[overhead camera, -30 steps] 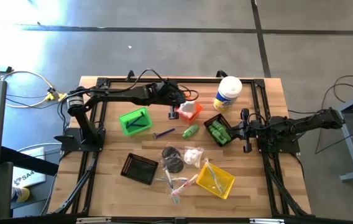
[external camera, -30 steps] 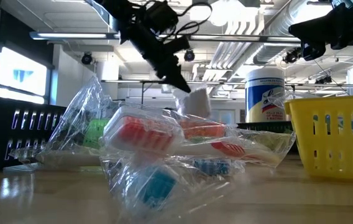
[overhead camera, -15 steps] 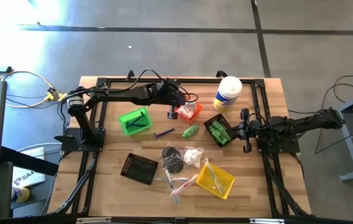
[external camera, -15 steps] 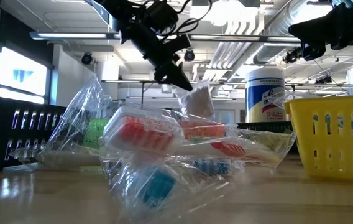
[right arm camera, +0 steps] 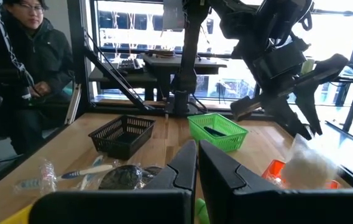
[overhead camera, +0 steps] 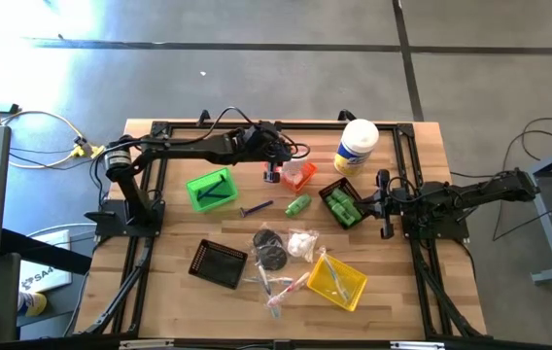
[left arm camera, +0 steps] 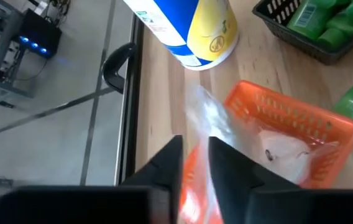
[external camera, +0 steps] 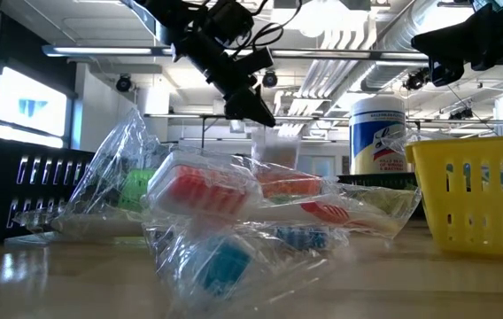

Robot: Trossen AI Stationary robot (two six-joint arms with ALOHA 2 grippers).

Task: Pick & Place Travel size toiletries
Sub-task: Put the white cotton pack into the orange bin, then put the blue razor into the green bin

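My left gripper (left arm camera: 194,146) hangs over the orange bin (left arm camera: 291,107) at the table's far middle, its fingers a little apart. A white crinkly packet (left arm camera: 210,118) shows blurred just below the fingertips (external camera: 256,113), above the bin; another white packet (left arm camera: 282,149) lies inside. Loose toiletries lie mid-table: a green mini bottle (overhead camera: 298,204), a blue piece (overhead camera: 255,208), a white packet (overhead camera: 302,243) and clear-wrapped sticks (overhead camera: 276,285). My right gripper (right arm camera: 196,163) waits shut at the table's right edge, touching nothing. My left gripper stands slanting down over the orange bin with the white packet's upper end (left arm camera: 202,106) right at its fingertips. I cannot tell whether the fingers touch the packet.
A green bin (overhead camera: 210,188) holds dark pieces. A black bin (overhead camera: 344,206) holds green bottles. A yellow bin (overhead camera: 337,280) and another black bin (overhead camera: 220,262) stand nearer. The tall canister (overhead camera: 357,146) stands beside the orange bin. A person sits beyond the table (right arm camera: 33,56).
My left gripper has stayed over the orange bin and rolled its wrist. The white packet that hung from its fingertips still has its upper end right at them, now blurred.
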